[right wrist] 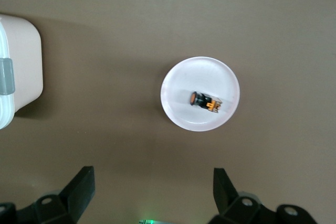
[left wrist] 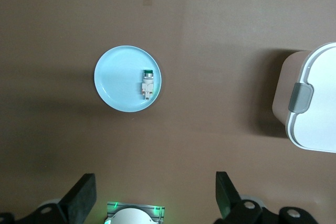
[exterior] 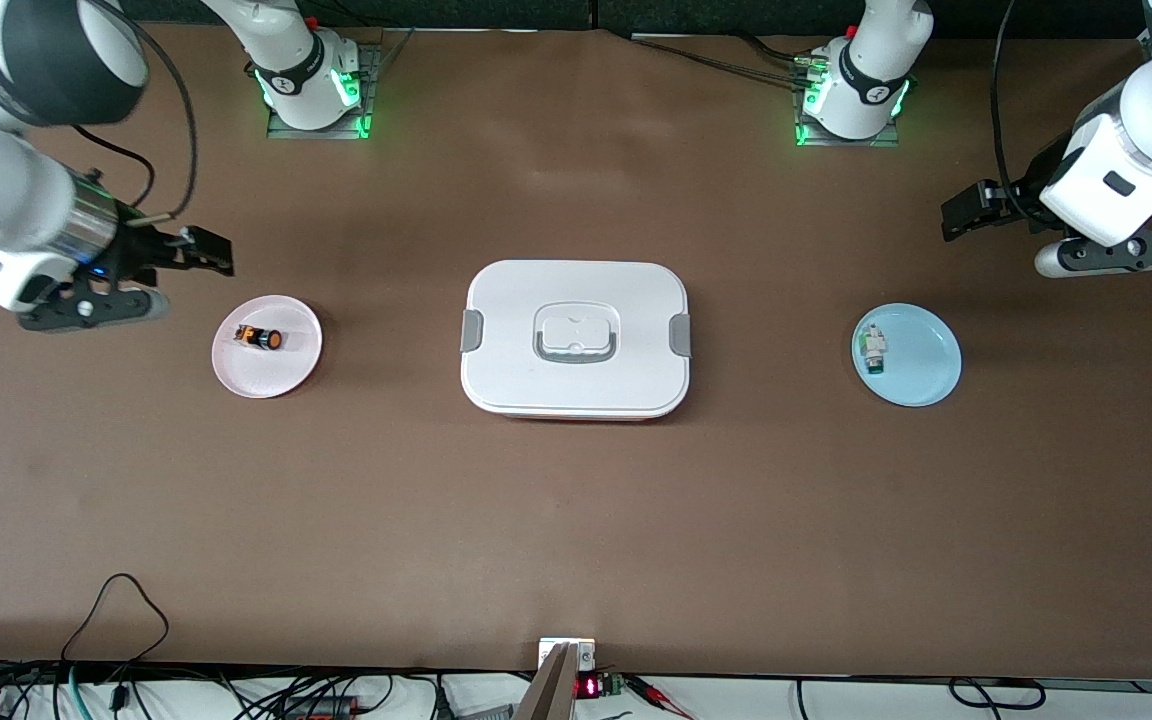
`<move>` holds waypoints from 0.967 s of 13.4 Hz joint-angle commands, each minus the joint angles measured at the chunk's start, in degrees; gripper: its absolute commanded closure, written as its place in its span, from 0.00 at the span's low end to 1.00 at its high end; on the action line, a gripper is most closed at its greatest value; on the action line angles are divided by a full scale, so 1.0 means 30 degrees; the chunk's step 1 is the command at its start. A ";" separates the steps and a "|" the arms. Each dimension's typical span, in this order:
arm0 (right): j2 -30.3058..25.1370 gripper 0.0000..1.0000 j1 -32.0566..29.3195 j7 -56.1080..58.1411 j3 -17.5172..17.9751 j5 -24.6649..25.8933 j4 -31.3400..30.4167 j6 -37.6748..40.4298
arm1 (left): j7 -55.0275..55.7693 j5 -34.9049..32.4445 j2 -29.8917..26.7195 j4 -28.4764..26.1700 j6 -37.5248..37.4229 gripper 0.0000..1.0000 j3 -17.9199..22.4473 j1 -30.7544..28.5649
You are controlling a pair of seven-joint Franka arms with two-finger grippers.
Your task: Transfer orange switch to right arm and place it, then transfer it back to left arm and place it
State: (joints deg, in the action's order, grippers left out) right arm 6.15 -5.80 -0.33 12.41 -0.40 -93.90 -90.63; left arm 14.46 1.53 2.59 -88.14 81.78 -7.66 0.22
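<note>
The orange switch [exterior: 261,338] [right wrist: 205,101], black with an orange cap, lies on its side on a small pink plate [exterior: 286,372] [right wrist: 210,72] toward the right arm's end of the table. My right gripper [exterior: 208,251] [right wrist: 152,182] hangs open and empty over the bare table beside that plate. The white box [exterior: 576,385] [right wrist: 18,66] [left wrist: 315,103] with grey latches stands mid-table, its lid on. My left gripper [exterior: 964,213] [left wrist: 156,190] hangs open and empty over the table near the light blue plate [exterior: 928,372] [left wrist: 118,82].
A small white-and-green component [exterior: 873,348] [left wrist: 147,85] lies on the blue plate toward the left arm's end. Both arm bases [exterior: 314,85] [exterior: 851,95] stand along the table edge farthest from the front camera. Cables run along the nearest edge.
</note>
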 commanded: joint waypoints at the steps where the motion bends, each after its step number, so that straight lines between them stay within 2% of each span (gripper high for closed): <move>1: 0.0149 0.00 0.0726 -0.0329 -0.2132 0.0538 0.0772 0.0620 | -0.0396 -0.0392 -0.0219 -0.0179 0.0074 0.00 -0.0170 -0.0104; 2: 0.0149 0.00 0.1545 -0.0649 -0.3274 0.1589 0.0773 0.0591 | -0.0396 -0.0392 -0.0219 -0.0179 0.0103 0.00 -0.0170 -0.0104; 3: 0.0149 0.00 0.1640 -0.0681 -0.3692 0.1600 0.0773 0.0243 | -0.0396 -0.0392 -0.0219 -0.0179 0.0103 0.00 -0.0170 -0.0104; 5: 0.0149 0.00 0.1495 -0.0711 -0.3754 0.1629 0.0685 -0.0667 | -0.0396 -0.0392 -0.0219 -0.0179 0.0103 0.00 -0.0170 -0.0104; 9: 0.0091 0.00 0.0940 -0.0301 -0.3784 0.1893 0.0307 -0.0726 | -0.0425 -0.0392 -0.0219 -0.0150 0.0132 0.00 -0.0170 -0.0046; 13: -0.1868 0.00 0.0821 -0.0300 -0.3813 0.1718 -0.2794 -0.3009 | -0.0425 -0.0392 -0.0219 -0.0121 0.0103 0.00 -0.0170 0.0013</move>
State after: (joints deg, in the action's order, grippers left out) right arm 5.25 -3.01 -1.23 1.01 4.79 -95.70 -96.31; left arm 14.34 1.53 2.59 -88.14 81.78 -7.86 0.31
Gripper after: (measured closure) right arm 0.000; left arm 0.000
